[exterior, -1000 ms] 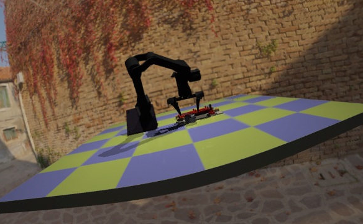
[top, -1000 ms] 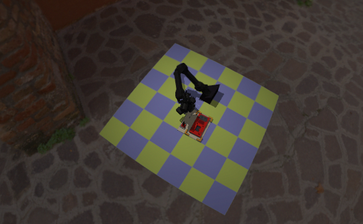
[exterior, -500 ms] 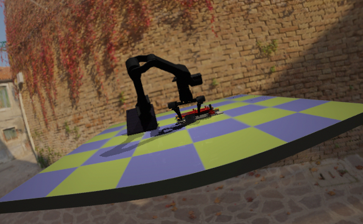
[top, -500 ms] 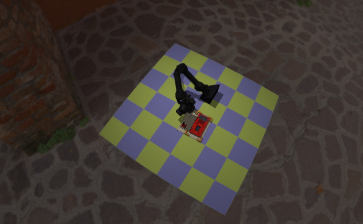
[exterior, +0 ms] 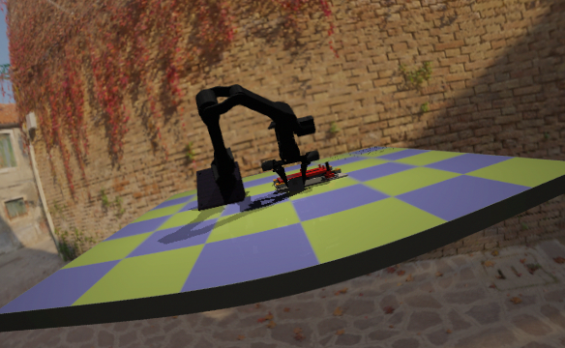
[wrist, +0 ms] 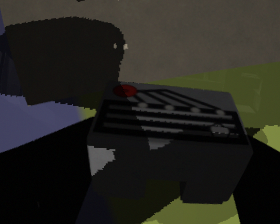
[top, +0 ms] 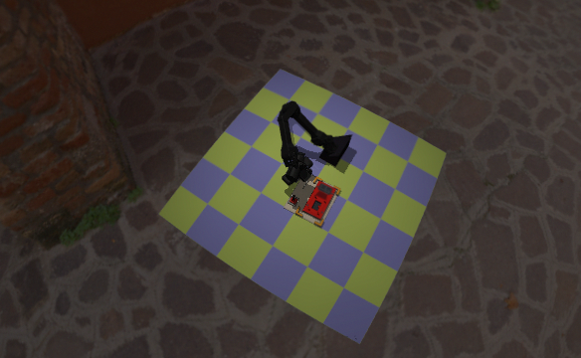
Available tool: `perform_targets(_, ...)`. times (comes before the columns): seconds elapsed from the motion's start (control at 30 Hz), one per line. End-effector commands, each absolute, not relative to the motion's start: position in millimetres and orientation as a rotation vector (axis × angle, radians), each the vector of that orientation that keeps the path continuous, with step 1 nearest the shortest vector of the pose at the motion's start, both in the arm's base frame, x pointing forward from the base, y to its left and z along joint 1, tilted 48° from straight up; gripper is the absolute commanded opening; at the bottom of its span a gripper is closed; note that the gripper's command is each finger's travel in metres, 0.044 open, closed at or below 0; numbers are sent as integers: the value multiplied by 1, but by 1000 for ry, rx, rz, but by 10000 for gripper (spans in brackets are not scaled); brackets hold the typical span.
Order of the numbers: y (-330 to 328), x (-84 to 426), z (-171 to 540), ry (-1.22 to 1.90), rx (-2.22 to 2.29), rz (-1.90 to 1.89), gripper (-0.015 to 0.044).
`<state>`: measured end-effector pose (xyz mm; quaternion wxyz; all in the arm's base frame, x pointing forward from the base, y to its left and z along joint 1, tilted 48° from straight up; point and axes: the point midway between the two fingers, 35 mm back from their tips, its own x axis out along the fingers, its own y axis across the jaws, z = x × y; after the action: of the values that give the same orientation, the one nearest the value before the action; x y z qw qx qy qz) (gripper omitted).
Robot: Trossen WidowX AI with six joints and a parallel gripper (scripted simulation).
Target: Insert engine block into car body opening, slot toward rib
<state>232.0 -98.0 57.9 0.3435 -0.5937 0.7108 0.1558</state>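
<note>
Checking wrist view first. See the engine block [exterior: 296, 186] [wrist: 168, 156] up close?

Yep. Showing a dark grey top with black stripes and a red round spot [wrist: 125, 91], plus a notch in the lower edge. Can't make out any of that from exterior, just a small dark shape.

And the gripper [top: 297, 174] [exterior: 296, 187] [wrist: 165, 135]?

Roughly half open, with a finger against each end of the block. Reading that as gripped. Can't confirm finger spacing from top, with the fingertips hidden under the wrist.

Try top for layout?

Better there. Shows the red car body [top: 322, 202] [exterior: 313, 172] from above, with a dark rectangular opening [top: 316, 205] in it. Only get a low, edge-on look at it from exterior.

Seated yet?

No. Held beside the car body, low over the checkered board [top: 297, 234] [exterior: 370, 227] [wrist: 275, 137]. Can't tell from exterior whether touching the board.
</note>
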Motion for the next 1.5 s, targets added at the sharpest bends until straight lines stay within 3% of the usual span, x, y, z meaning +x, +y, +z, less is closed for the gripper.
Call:
perform_targets(0.0,-99,232,58,1849,-1549,406,170)
perform_targets(0.27,-88,236,66,1843,-1547,412,0)
perform_targets(1.47,-5,240,141,1848,-1545,414,0)
